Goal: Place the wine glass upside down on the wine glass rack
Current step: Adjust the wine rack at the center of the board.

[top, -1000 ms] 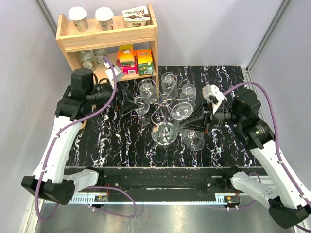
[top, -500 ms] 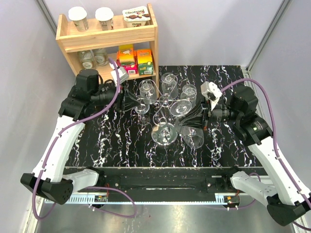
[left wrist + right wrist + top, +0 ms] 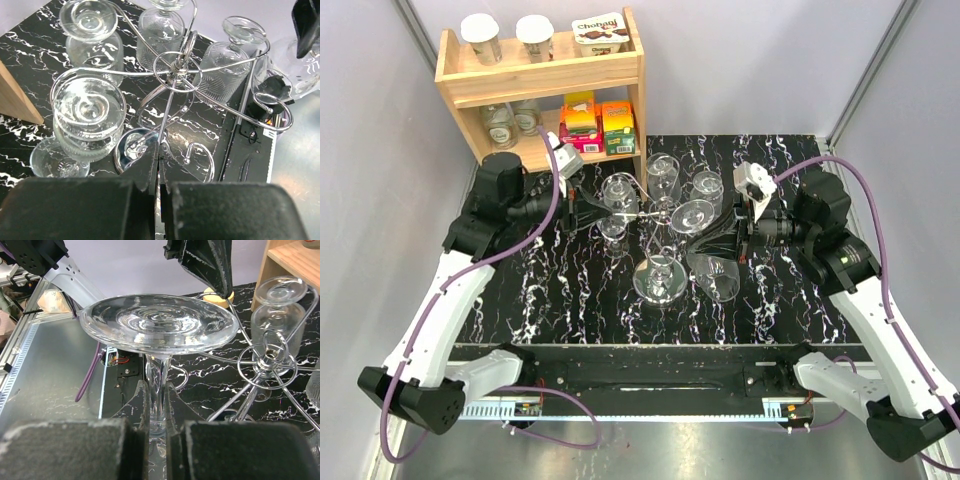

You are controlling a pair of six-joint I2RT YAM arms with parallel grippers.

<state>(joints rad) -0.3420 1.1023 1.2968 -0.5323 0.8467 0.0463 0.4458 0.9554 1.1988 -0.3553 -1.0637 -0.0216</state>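
Note:
The wine glass (image 3: 160,322) is upside down, its foot on top, and my right gripper (image 3: 159,390) is shut on its stem. In the top view this glass (image 3: 692,215) hangs just right of the wine glass rack (image 3: 660,215), level with the scroll arms, with the right gripper (image 3: 718,240) to the right of it. The rack is a silver wire stand with a hub (image 3: 177,70) and a shiny disc base (image 3: 131,150). My left gripper (image 3: 160,150) is shut on one of its wire arms, at the rack's left side (image 3: 595,205). Three glasses (image 3: 663,172) hang upside down on the far arms.
A wooden shelf (image 3: 540,75) with cups, jars and boxes stands at the back left, close behind the left arm. Another glass (image 3: 90,115) hangs near the left fingers, with a glass foot (image 3: 55,160) below it on the black marbled table (image 3: 550,290).
My left gripper has moved right to the rack and closed from open onto a wire arm. The right gripper has carried the glass a little back.

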